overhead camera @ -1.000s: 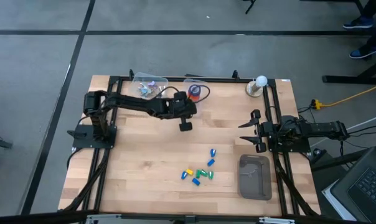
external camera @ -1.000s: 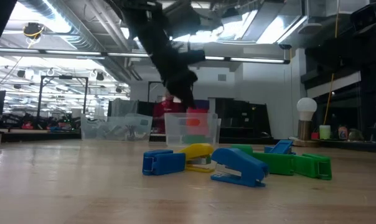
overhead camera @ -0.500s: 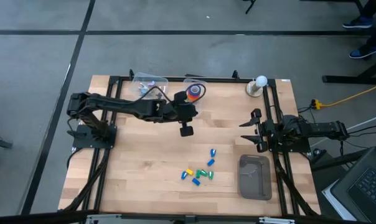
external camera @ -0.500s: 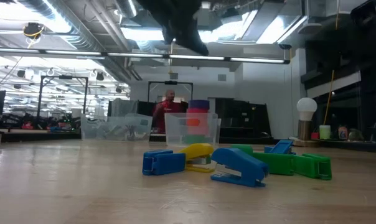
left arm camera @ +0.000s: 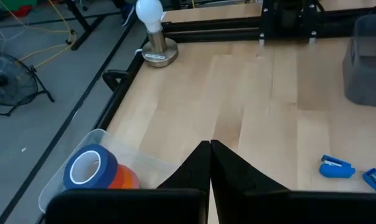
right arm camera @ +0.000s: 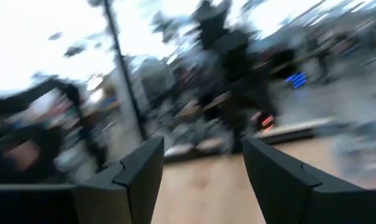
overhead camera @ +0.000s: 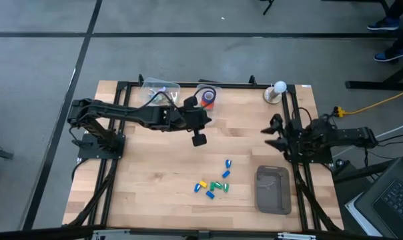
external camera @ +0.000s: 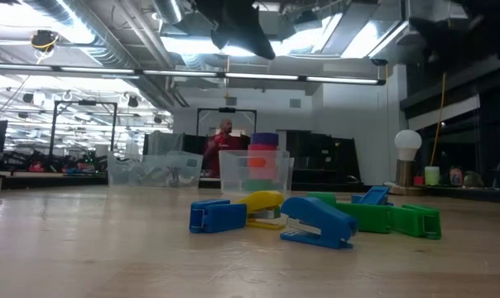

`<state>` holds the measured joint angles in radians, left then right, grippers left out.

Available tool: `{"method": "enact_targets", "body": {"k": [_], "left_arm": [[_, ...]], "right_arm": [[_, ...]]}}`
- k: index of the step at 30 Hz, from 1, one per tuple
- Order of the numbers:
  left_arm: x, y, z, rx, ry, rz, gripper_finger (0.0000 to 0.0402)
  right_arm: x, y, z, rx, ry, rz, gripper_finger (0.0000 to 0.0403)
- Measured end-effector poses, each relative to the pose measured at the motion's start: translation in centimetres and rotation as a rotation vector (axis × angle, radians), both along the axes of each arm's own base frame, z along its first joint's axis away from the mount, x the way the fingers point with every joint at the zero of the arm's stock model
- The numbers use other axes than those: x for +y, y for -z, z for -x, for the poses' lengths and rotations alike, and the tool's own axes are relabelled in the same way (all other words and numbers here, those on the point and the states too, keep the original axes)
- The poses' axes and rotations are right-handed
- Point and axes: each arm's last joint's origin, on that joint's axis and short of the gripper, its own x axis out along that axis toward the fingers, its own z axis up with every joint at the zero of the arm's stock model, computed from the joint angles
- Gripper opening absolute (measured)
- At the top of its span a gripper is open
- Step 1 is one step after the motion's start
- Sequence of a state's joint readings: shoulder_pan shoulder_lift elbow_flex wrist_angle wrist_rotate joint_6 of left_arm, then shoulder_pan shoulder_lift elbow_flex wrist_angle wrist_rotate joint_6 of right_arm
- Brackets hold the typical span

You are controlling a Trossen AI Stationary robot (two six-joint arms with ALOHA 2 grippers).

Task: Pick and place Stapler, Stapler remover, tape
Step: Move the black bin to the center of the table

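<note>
- The left gripper (overhead camera: pixel 199 139) is squeezed shut on nothing, up in the air near the clear tub (overhead camera: pixel 208 105) that holds the tape (overhead camera: pixel 207 97).
- It could bump that tub.
- The right gripper (overhead camera: pixel 273 133) has its fingers apart near the table's right rail.
- The little staplers (overhead camera: pixel 215 185) lie bunched up, so a grab could catch two.

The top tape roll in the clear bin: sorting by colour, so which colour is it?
Blue, stacked on an orange roll; the top tape roll shows best in the left wrist view.
</note>
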<state>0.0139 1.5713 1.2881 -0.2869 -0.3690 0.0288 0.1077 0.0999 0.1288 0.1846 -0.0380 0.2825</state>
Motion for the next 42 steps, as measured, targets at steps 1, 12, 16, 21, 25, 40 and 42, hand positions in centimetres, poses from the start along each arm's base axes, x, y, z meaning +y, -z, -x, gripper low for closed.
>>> {"method": "enact_targets", "body": {"k": [1, 12, 16, 21, 25, 40, 42], "left_arm": [[0.0, 0.0, 0.0, 0.002, 0.0, 0.0, 0.0003], [0.0, 0.0, 0.0, 0.002, -0.004, -0.002, 0.0004], [0.0, 0.0, 0.0, 0.002, 0.0, 0.0, 0.0004], [0.0, 0.1, 0.0, 0.002, 0.002, 0.001, 0.0003], [0.0, 0.1, 0.0, 0.002, 0.004, 0.002, 0.0005], [0.0, 0.1, 0.0, 0.005, 0.005, 0.001, 0.0002], [0.0, 0.1, 0.0, 0.006, 0.007, -0.002, 0.0003]], "right_arm": [[0.2, -0.5, -0.1, 0.031, -0.047, 0.008, 0.0225], [3.0, -4.2, -4.6, 0.664, -0.38, 0.08, 0.0225], [4.5, -2.9, -6.1, 0.89, -0.505, 0.076, 0.0225], [6.7, -0.8, -6.9, 1.085, -0.635, 0.012, 0.0225], [8.2, 0.5, -6.7, 1.223, -0.683, 0.017, 0.0225], [9.2, 4.2, -8.2, 1.329, -0.339, 0.297, 0.0225], [9.2, 4.6, -8.6, 1.312, -0.309, 0.349, 0.0225]]}}
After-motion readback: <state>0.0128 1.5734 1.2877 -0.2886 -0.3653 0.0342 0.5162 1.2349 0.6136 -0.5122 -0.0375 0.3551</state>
